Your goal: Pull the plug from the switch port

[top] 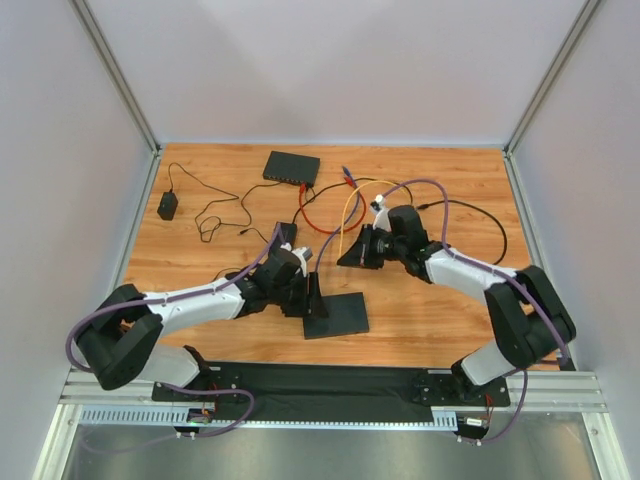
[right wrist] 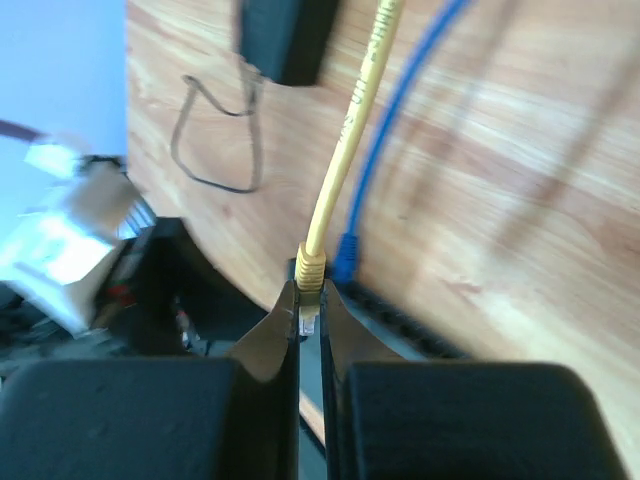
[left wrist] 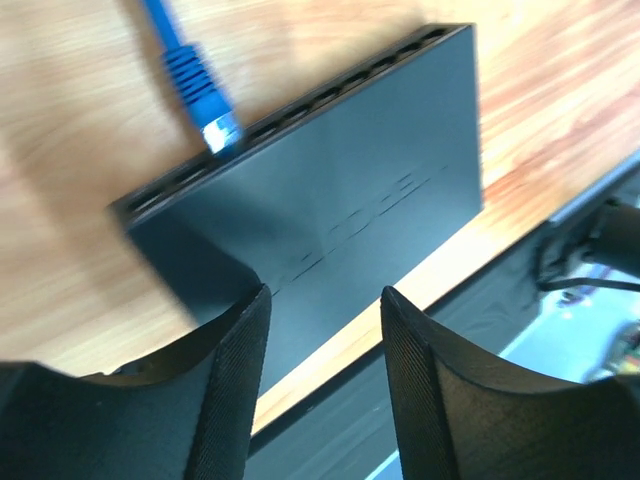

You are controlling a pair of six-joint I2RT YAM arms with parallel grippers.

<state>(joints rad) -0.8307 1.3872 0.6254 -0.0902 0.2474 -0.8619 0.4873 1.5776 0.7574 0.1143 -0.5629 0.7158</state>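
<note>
The black switch [top: 340, 318] lies flat near the table's front, also visible in the left wrist view [left wrist: 350, 190] and the right wrist view [right wrist: 405, 322]. A blue plug [left wrist: 205, 100] sits in one of its ports. My right gripper [top: 357, 250] is shut on the yellow plug [right wrist: 311, 268]. The plug's clear tip shows between the fingers, free of the port row and beside the blue plug [right wrist: 345, 255]. Its yellow cable [top: 345, 212] runs back across the table. My left gripper [left wrist: 325, 300] stands open over the switch's near corner, with nothing between its fingers.
A second black box [top: 291, 167] with red and black cables stands at the back. A black adapter [top: 167, 205] with its thin cord lies at the back left. A black mat [top: 320, 385] runs along the table's front edge.
</note>
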